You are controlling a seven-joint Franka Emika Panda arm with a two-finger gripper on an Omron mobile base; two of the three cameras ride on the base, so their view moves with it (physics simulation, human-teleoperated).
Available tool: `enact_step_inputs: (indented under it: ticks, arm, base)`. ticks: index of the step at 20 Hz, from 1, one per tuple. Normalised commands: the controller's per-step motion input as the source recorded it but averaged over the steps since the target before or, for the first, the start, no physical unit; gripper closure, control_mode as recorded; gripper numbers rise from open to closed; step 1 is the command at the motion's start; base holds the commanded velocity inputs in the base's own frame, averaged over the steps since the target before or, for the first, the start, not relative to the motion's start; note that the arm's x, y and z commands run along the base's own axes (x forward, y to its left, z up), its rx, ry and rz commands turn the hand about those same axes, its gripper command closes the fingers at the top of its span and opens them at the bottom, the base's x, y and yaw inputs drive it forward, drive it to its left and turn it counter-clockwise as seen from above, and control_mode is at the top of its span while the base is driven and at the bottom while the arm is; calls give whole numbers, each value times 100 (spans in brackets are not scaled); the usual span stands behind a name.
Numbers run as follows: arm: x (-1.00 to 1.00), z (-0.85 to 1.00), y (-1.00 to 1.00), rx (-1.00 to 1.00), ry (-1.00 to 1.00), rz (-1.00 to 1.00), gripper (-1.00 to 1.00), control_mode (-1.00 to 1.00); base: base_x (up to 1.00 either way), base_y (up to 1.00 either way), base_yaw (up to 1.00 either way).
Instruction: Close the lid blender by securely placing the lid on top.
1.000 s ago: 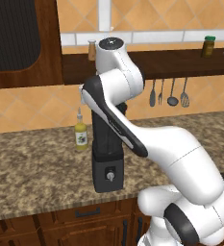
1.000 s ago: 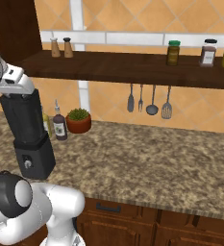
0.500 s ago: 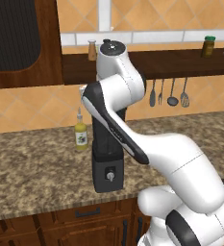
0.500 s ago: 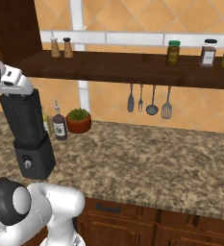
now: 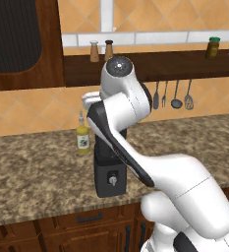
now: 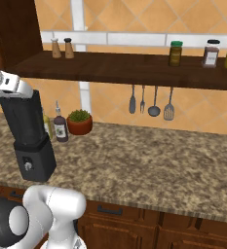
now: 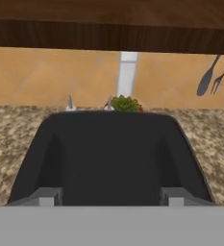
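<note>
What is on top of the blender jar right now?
In the right base view the robot's white hand sits right over the blender jar's rim. In the hand view a black surface, likely the lid, covers it; seating is hidden.

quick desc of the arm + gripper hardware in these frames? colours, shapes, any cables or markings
The arm is glossy white, with rounded, bulbous links and dark grey-black bands at the joints. One joint cap is a dark speckled disc. No cables are visible. The gripper has two small grey, blocky fingertips.
</note>
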Motion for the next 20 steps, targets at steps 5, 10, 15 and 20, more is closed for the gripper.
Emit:
enact_step_inputs:
  ticks: [5, 10, 15, 20]
  arm:
    - [0, -21, 0, 0, -8, 2, -100, -100]
    - [-15, -13, -1, 0, -12, 4, -100, -100]
    - [-39, -23, -3, 0, -19, 6, -100, -100]
    - [-39, -17, -12, 0, -18, 6, -100, -100]
  base:
    - [0, 0, 0]
    - [0, 0, 0]
    - [0, 0, 0]
    - [0, 0, 0]
